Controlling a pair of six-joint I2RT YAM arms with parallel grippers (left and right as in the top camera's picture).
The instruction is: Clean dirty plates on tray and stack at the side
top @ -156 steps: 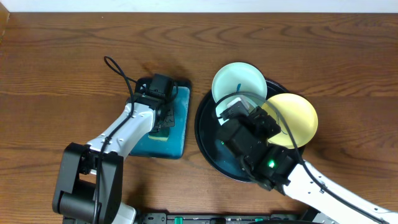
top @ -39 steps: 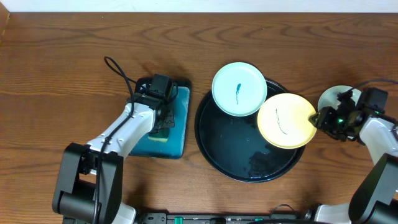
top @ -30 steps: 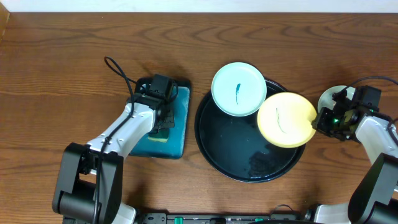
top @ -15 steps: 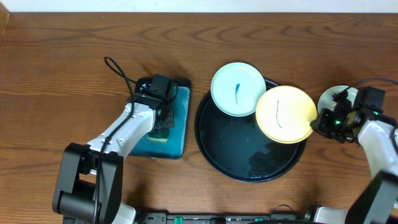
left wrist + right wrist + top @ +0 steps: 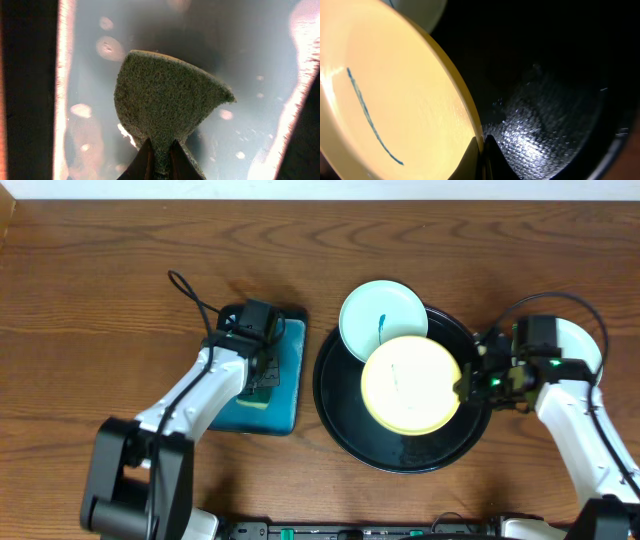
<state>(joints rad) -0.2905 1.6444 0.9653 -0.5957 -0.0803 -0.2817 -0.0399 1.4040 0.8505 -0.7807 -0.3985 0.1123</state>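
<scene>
The pale yellow plate [image 5: 410, 383] with a thin blue line [image 5: 370, 120] hangs over the middle of the black tray [image 5: 345, 435]. My right gripper [image 5: 467, 384] is shut on its right rim; the wrist view shows the fingers [image 5: 481, 150] pinching the edge. A pale mint plate [image 5: 380, 315] with a blue squiggle rests on the tray's far-left rim. A white plate [image 5: 578, 345] lies on the table to the right, partly hidden by my right arm. My left gripper [image 5: 262, 370] is shut on a green sponge [image 5: 165, 100] over the teal tray [image 5: 285, 395].
The small rectangular teal tray has wet, glossy walls around the sponge in the left wrist view [image 5: 260, 75]. A black cable [image 5: 190, 295] loops over the table behind my left arm. The wooden table's far edge [image 5: 320, 202] runs along the top.
My right gripper has carried the yellow plate leftwards, from the tray's right rim to over its middle. The left arm and sponge have stayed still.
</scene>
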